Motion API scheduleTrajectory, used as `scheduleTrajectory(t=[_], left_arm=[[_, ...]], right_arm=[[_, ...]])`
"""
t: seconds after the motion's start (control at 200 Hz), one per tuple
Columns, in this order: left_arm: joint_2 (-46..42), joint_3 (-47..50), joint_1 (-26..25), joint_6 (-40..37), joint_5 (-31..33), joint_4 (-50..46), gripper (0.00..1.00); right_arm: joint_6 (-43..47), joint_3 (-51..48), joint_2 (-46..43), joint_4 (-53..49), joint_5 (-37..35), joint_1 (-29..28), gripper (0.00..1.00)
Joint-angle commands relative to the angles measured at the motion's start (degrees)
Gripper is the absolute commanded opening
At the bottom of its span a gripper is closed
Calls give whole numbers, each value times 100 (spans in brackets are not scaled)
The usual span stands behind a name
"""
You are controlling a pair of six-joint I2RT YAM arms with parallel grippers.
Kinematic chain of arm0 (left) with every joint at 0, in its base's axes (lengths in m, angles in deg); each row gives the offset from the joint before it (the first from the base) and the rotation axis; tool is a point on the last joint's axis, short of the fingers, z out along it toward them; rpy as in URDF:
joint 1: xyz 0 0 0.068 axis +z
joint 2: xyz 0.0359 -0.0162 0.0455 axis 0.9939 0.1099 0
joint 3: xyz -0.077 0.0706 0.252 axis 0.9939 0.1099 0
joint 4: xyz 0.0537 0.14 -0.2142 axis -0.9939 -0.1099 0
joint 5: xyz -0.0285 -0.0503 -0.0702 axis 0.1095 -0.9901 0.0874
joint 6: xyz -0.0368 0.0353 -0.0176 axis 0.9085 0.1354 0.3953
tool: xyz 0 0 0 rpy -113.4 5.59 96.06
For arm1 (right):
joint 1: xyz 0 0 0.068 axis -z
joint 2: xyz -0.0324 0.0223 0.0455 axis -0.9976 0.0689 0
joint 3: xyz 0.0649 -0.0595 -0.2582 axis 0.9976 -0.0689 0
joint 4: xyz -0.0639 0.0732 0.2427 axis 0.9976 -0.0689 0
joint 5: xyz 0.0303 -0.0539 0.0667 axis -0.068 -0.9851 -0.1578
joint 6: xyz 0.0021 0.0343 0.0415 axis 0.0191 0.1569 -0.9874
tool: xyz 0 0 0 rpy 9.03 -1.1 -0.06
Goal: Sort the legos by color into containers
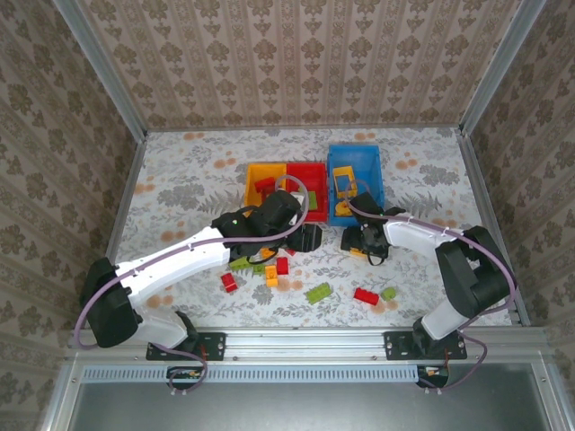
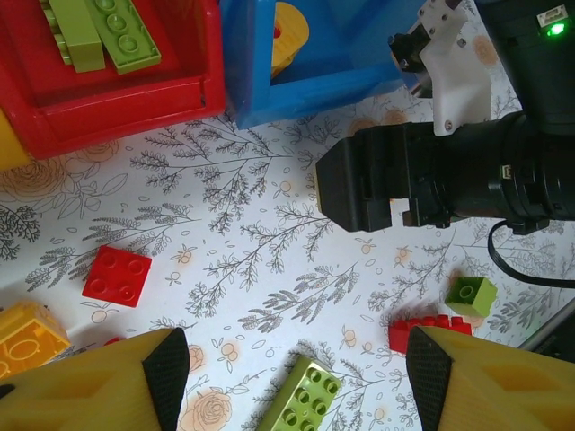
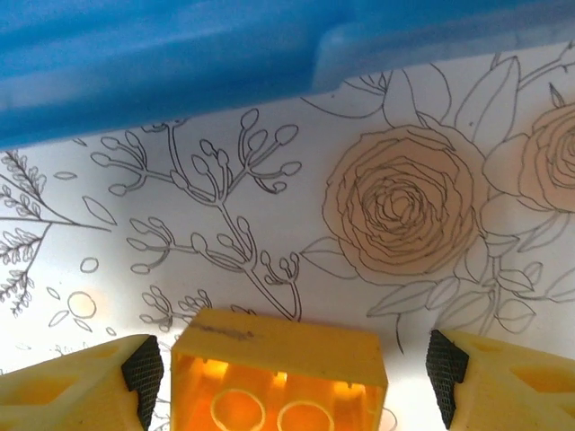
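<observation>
The bricks (image 1: 317, 292) are glossy moulded plastic with round studs, in red, lime green and yellow-orange; most lie scattered on the near half of the tablecloth (image 1: 180, 189), near of the bins. The left wrist view shows a square red brick (image 2: 117, 276) with 4 studs, a long green brick (image 2: 305, 395) and a small green cube (image 2: 471, 294) on the cloth.

1 yellow brick (image 3: 278, 373) sits between the fingers of the right gripper (image 3: 292, 368), just near of the blue bin's wall; its hollow underside with 2 round tubes faces the camera. The jaws are spread to either side of it; the pad (image 3: 445, 368) on the right of that view stands clear of the brick, while the other is just beside it, and whether it touches I cannot tell.

3 open rectangular bins stand side by side mid-table: a yellow-orange bin (image 1: 250, 184) on the left, a red bin (image 1: 305, 166) against it, and a larger blue bin (image 1: 355, 154) on the right. The red bin holds 2 green bricks (image 2: 103, 31); the blue bin holds yellow pieces, 1 of them a round ring (image 2: 289, 31).

The left gripper (image 2: 292, 359) hangs over the cloth near of the red bin, jaws spread wide with nothing between them; its fingers are yellow plastic with black pads.

The cloth is white, printed with fine line-drawn branches and peach roses.
</observation>
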Motion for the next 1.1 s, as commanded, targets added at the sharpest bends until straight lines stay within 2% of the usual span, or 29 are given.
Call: scheduleTrajectory(t=[0.0,0.075,0.215,0.315,0.45,0.64,0.97,1.095], left_arm=[[-53,0,-24,-164,82,34,68],[-42,-4,-28,-176,72,36,68],[-25,-47,-21,-202,82,70,67],[-26,-138,-26,-228,131,101,67],[70,-411,-29,-319,203,178,67],[422,-905,-26,-553,161,240,67],[879,-1480,-89,-865,-171,405,67],[971,-1614,-155,-947,-151,301,66]], right_arm=[[-186,20,135,116,102,5,75],[-231,-23,122,123,98,3,66],[-209,-55,-111,71,22,6,40],[14,114,-455,-145,-186,-12,34],[667,693,-613,-626,-705,1,34],[1252,1647,64,-869,-1087,157,36],[1311,2750,1421,-1175,-1626,293,42],[1250,2802,1535,-1237,-1640,304,53]])
